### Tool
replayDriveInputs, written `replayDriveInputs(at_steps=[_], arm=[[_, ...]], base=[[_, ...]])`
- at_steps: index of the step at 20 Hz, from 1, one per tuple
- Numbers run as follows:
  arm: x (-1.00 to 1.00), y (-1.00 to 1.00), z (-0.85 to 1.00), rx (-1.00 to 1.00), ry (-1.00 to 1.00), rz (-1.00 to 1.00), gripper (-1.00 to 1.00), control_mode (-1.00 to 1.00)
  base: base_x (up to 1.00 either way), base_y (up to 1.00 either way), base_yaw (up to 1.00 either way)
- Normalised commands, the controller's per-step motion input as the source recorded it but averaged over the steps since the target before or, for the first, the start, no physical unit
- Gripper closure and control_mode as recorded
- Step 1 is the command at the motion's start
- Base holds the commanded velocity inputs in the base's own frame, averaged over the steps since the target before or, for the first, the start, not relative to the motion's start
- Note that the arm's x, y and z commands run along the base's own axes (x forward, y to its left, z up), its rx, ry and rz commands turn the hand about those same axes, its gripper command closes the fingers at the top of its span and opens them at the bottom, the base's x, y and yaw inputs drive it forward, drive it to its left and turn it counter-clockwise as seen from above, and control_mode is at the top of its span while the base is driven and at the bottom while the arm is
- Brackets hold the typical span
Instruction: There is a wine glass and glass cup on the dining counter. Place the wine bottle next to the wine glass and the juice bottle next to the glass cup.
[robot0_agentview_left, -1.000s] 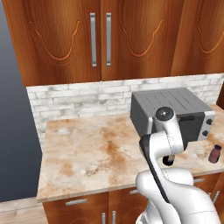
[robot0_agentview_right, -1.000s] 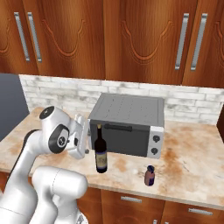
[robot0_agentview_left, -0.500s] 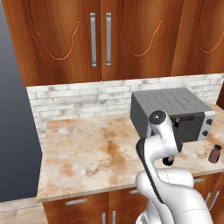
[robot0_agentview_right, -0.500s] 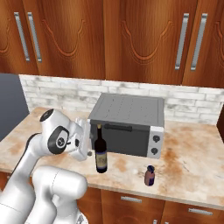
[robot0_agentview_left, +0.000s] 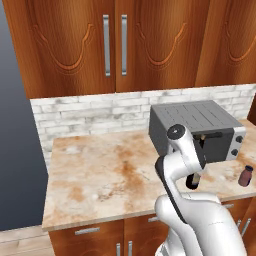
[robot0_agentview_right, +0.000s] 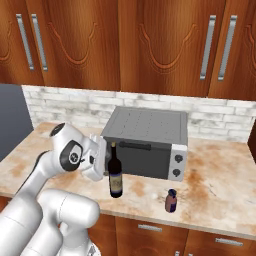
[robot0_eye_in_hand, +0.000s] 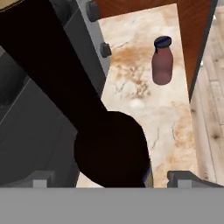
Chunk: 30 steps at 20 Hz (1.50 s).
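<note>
The step in hand looked like the reach for the wine bottle (robot0_agentview_right: 115, 175), which stood upright on the wall counter (robot0_agentview_right: 220, 175) just before the toaster oven (robot0_agentview_right: 150, 142), long axis vertical, neck up. The gripper (robot0_agentview_right: 103, 159) was beside its neck, jaws wide and holding nothing; the next move likely called for closing on the bottle, then lifting. The juice bottle (robot0_agentview_right: 171, 200) stood upright nearby to the right

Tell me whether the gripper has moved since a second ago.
Yes. In the right base view the gripper has closed in rightward on the wine bottle, toward the toaster oven, jaws open.
</note>
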Motion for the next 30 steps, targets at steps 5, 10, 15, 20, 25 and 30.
replayDriveInputs(at_steps=[5,10,15,20,25,30], arm=[[0.1,-0.1,-0.24,-0.04,0.05,0.01,-1.0,-1.0],[0.02,-0.19,-0.28,-0.04,0.08,0.0,-1.0,-1.0],[0.05,-0.15,-0.31,-0.03,0.07,0.0,-1.0,-1.0],[0.05,-0.04,-0.32,-0.03,0.03,0.01,-1.0,-1.0],[0.0,-0.02,-0.38,-0.03,0.02,0.03,-1.0,-1.0],[0.05,-0.06,-0.45,-0.02,0.05,0.03,-1.0,-1.0]], base=[[0.0,0.0,0.0],[0.0,0.0,0.0],[0.0,0.0,0.0],[0.0,0.0,0.0],[0.0,0.0,0.0],[0.0,0.0,0.0]])
